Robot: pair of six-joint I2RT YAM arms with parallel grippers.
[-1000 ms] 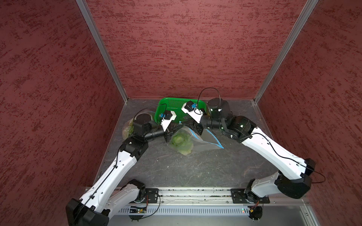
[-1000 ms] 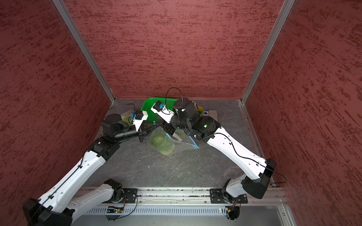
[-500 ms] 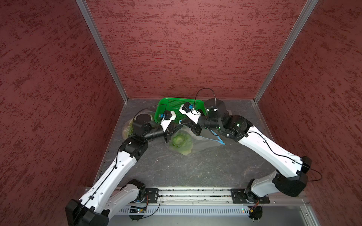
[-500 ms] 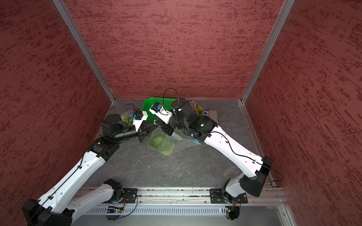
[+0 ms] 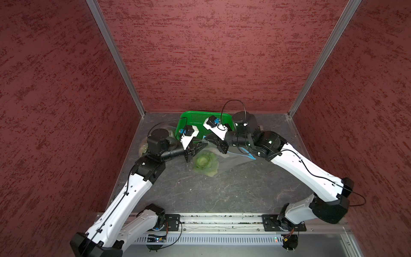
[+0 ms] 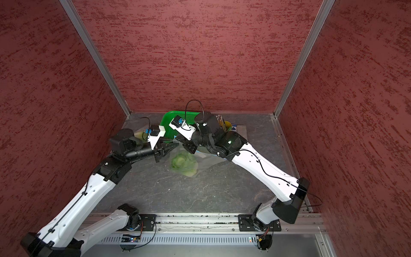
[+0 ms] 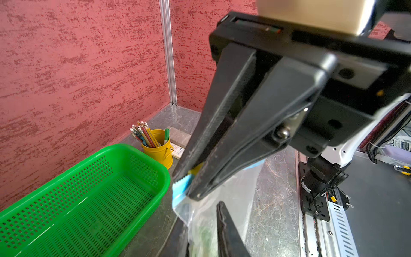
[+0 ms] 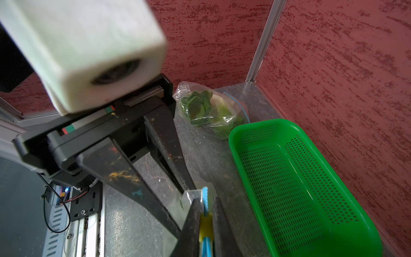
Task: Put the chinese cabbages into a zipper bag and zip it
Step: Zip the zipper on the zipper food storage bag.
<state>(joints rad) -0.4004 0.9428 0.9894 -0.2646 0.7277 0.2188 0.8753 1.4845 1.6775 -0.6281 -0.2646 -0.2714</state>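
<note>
Here, the zipper bag [image 5: 225,163] is seen on the grey marbled table [image 5: 200,195], just in front of the green basket [image 5: 195,116], with its mouth end lifted between the two arms. A chinese cabbage [image 5: 203,161] is seen through the clear plastic, resting in the bag's lower part on the table; how many heads are packed there cannot be told. The right gripper [image 7: 185,188] is pressed together on the bag's blue zipper strip [image 8: 204,198], and the yellow slider [image 8: 205,224] is caught between its fingers. The left gripper [image 5: 204,145] is held at the same end of the bag with its jaws a little apart. The bag's corner is placed between them, but whether it is touched cannot be made out. A second clear bag [image 8: 206,111] with green leaves inside is seen by the back corner, just beside one end of the basket. A yellow cup [image 7: 159,151] of pencils is stood beside the other end.
</note>
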